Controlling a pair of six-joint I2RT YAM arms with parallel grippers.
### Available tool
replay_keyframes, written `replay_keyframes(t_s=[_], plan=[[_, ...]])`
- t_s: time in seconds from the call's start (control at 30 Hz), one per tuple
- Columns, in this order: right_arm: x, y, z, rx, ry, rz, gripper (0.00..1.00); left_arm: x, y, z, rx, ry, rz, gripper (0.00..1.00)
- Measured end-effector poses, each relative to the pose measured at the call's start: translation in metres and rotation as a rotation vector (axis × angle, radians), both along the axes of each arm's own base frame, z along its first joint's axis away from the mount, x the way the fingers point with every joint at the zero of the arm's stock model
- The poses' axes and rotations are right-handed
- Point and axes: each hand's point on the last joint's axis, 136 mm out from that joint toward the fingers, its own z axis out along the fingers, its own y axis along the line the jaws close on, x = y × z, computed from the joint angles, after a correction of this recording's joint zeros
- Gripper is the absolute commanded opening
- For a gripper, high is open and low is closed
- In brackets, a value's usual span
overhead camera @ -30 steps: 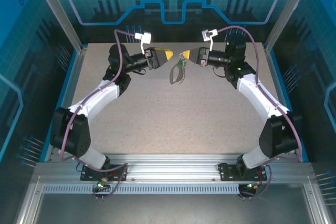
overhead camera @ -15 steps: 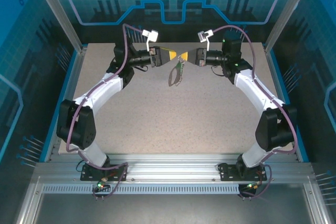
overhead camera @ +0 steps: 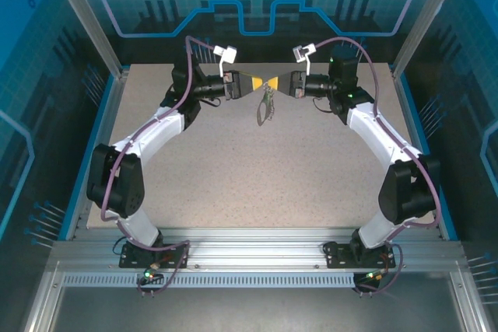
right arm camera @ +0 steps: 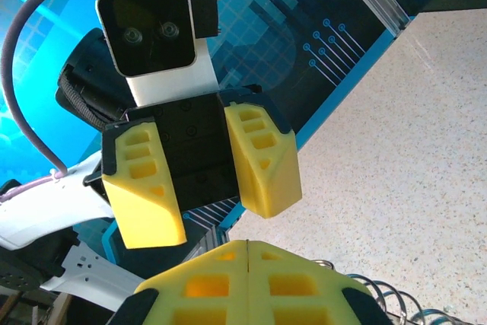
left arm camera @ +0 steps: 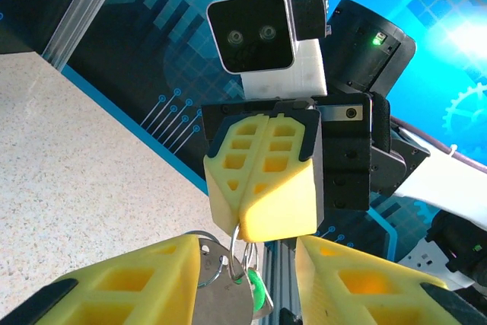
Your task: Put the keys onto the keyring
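My right gripper [overhead camera: 274, 83] is shut on the keyring [overhead camera: 265, 106], which hangs below it over the far middle of the table. In the left wrist view its shut yellow fingers [left arm camera: 262, 180] pinch a thin silver ring [left arm camera: 234, 237]. From that ring hang a flat silver key [left arm camera: 221, 291] and the green-headed key [left arm camera: 259, 288]. My left gripper [left arm camera: 247, 253] faces the right one tip to tip. Its jaws stand apart just short of the hanging keys, with nothing between them yet. The right wrist view shows my left gripper [right arm camera: 213, 215] with its jaws apart.
Wire coils [right arm camera: 388, 298] show beside my right gripper's fingers [right arm camera: 249, 279]. The speckled table [overhead camera: 257, 176] spreads bare below both arms. Blue walls and metal frame posts [overhead camera: 85, 13] close in the back and sides.
My left gripper has moved right until it is just short of the right gripper, and its jaws have narrowed but are not yet around the keys. The right gripper with the keyring shifted slightly left.
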Motion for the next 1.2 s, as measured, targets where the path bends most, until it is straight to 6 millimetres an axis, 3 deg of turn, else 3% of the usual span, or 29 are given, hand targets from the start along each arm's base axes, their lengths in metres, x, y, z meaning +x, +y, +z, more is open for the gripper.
replay_keyframes(t_s=[0.33, 0.77, 1.2], plan=[[0.001, 0.000, 0.004, 0.002, -0.008, 0.000, 0.00, 0.003, -0.004, -0.009, 0.004, 0.029, -0.008, 0.37], [0.001, 0.003, 0.000, -0.001, -0.003, 0.007, 0.00, -0.001, -0.015, -0.004, 0.000, 0.015, -0.042, 0.32], [0.001, 0.003, -0.001, -0.003, -0.003, 0.009, 0.00, -0.001, -0.016, -0.005, -0.001, 0.020, -0.045, 0.11]])
